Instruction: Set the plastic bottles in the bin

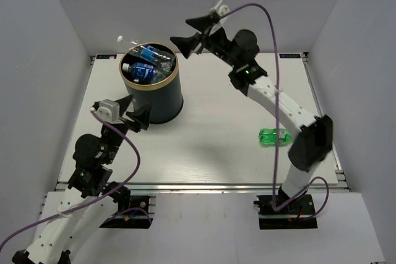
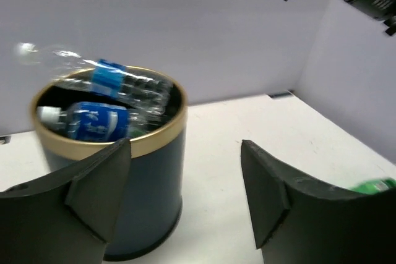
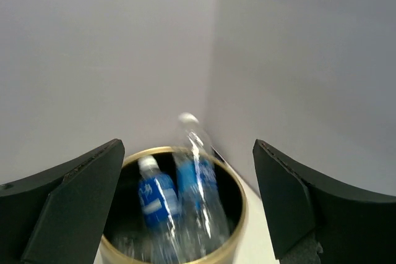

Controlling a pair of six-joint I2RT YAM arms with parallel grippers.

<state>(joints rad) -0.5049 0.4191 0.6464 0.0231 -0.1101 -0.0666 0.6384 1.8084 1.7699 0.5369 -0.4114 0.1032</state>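
The dark bin point(image 1: 162, 106) stands at the far left of the white worktop point(image 1: 216, 109), holding several clear blue-labelled bottles point(image 1: 143, 69). One bottle point(image 2: 108, 77) lies tilted, its white cap poking past the gold rim; it is blurred, so it may not have settled. The right fingers point(image 1: 184, 42) hover spread wide and empty, high beside the bin. The left fingers point(image 1: 142, 118) sit parted and empty just beside the bin's near wall. A green bottle point(image 1: 274, 136) lies on its side, well apart to the right. It likely comes next: the right arm must swing down and close across its body.
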